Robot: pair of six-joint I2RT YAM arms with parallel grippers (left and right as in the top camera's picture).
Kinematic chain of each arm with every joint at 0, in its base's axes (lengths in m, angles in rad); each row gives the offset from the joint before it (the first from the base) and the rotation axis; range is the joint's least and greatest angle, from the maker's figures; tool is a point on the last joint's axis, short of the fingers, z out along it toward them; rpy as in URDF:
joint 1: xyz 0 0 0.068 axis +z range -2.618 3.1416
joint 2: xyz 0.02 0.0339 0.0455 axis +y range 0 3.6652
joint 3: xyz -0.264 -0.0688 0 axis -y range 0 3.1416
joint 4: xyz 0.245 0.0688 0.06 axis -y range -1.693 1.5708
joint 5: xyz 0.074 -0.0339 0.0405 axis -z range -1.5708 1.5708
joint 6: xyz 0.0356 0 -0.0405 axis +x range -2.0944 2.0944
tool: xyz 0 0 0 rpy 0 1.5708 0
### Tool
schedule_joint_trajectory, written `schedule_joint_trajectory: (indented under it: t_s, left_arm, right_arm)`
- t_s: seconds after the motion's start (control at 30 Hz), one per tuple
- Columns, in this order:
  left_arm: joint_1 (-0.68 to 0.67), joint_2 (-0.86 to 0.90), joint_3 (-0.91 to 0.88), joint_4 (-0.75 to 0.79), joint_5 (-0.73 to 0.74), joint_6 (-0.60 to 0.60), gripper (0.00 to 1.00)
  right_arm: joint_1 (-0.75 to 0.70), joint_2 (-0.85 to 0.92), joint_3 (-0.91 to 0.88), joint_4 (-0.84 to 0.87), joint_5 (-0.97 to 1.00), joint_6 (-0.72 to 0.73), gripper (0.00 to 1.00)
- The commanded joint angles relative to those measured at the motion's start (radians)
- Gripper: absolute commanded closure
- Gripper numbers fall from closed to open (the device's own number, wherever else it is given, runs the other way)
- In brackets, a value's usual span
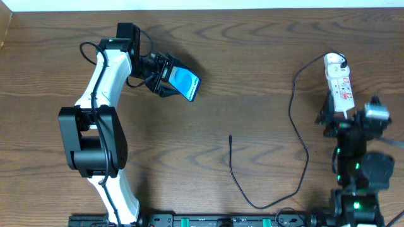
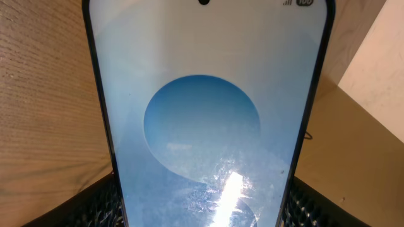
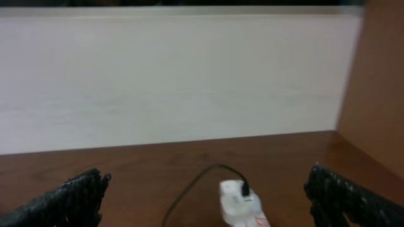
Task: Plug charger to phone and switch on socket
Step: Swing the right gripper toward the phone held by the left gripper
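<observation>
My left gripper (image 1: pixel 165 77) is shut on the phone (image 1: pixel 185 82), which it holds tilted above the table at the back left. In the left wrist view the phone's blue screen (image 2: pixel 205 113) with its round pattern fills the frame, and a black finger (image 2: pixel 101 205) presses each long edge. The white socket (image 1: pixel 339 85) lies at the far right, with the charger's black cable (image 1: pixel 297 135) running from its far end in a loop to the free plug tip (image 1: pixel 230 135) at mid-table. My right gripper (image 1: pixel 346 116) hangs wide open over the socket's near end. The right wrist view shows the socket (image 3: pixel 240 205) between the spread fingers (image 3: pixel 76 195).
A pale wall (image 3: pixel 177 75) closes the back of the table and a wooden side panel (image 3: pixel 379 75) stands at the right. The arms' base rail (image 1: pixel 214 221) with green lights runs along the front edge.
</observation>
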Motion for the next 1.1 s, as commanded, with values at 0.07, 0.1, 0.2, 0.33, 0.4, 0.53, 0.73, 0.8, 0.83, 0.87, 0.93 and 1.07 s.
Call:
schedule_joint_trajectory:
  t_s: [0.07,0.1,0.2,0.33,0.4,0.53,0.73,0.8,0.83,0.87,0.93,1.07]
  left_arm:
    - [0.001,-0.03,-0.004,-0.001,0.016,0.016,0.93]
    - [0.001,-0.03,-0.004,-0.002,0.016,0.016,0.93]
    - [0.0,-0.03,-0.004,-0.002,0.016,0.01,0.93]
    - [0.001,-0.03,-0.004,-0.001,0.016,-0.016,0.93]
    - [0.001,-0.03,-0.004,-0.001,0.016,-0.036,0.93]
    - [0.001,-0.03,-0.004,-0.001,0.016,-0.087,0.93]
    - [0.0,-0.03,-0.004,-0.002,0.016,-0.112,0.93]
    - [0.0,-0.03,-0.004,-0.002,0.016,-0.113,0.93]
    - [0.0,-0.03,-0.004,-0.002,0.016,-0.116,0.93]
    - [0.0,-0.03,-0.004,-0.002,0.016,-0.12,0.93]
    - [0.0,-0.03,-0.004,-0.002,0.016,-0.12,0.92]
    - [0.0,-0.03,-0.004,-0.002,0.016,-0.128,0.93]
  right_arm:
    - [0.006,0.239,0.2,-0.013,-0.275,-0.014,0.01]
    - [0.006,0.309,0.26,-0.018,-0.33,0.024,0.01]
    - [0.006,0.443,0.363,-0.015,-0.394,0.159,0.01]
    - [0.008,0.595,0.458,-0.008,-0.491,0.329,0.01]
    - [0.008,0.658,0.489,-0.002,-0.527,0.431,0.01]
    - [0.008,0.767,0.508,0.031,-0.571,0.629,0.01]
    - [0.01,0.874,0.507,0.026,-0.618,0.688,0.01]
    - [0.01,0.903,0.507,-0.027,-0.594,0.676,0.01]
    - [0.01,0.908,0.507,-0.027,-0.593,0.701,0.01]
    - [0.015,0.916,0.507,-0.002,-0.592,0.73,0.01]
    - [0.026,0.925,0.507,0.038,-0.602,0.73,0.01]
    - [0.093,0.944,0.508,0.109,-0.615,0.727,0.01]
